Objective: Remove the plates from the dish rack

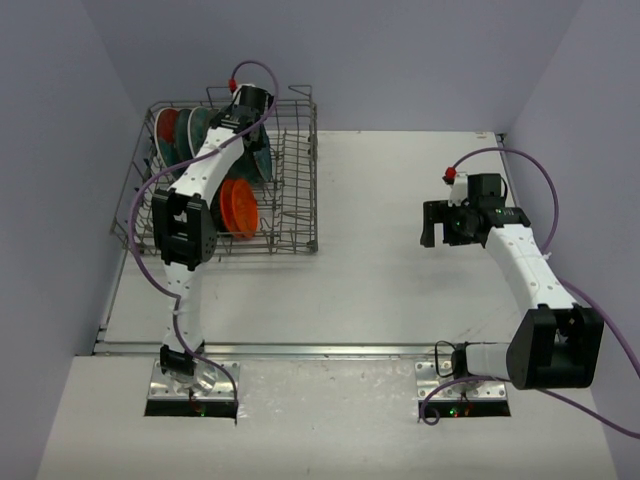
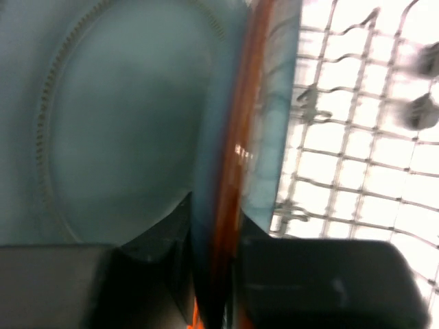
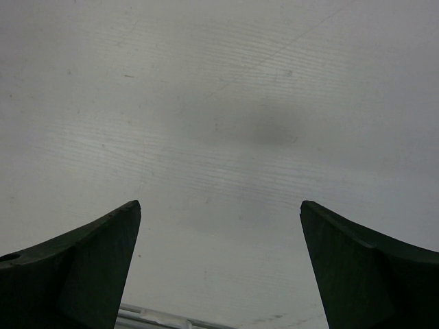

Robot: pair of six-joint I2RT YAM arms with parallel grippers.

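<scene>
One plate (image 2: 230, 157) edge-on inside the left claw (image 2: 216, 274), within dish rack (image 2: 357, 137)

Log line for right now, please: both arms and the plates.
left gripper: shut on teal plate rim, inside dish rack | right gripper: open, empty, above table | orange plate: in rack

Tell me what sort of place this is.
Likely a robot test cell, not a kitchen: bare walls close in a white table, two arms are bolted at its near edge, and a dish rack holds plates.
</scene>
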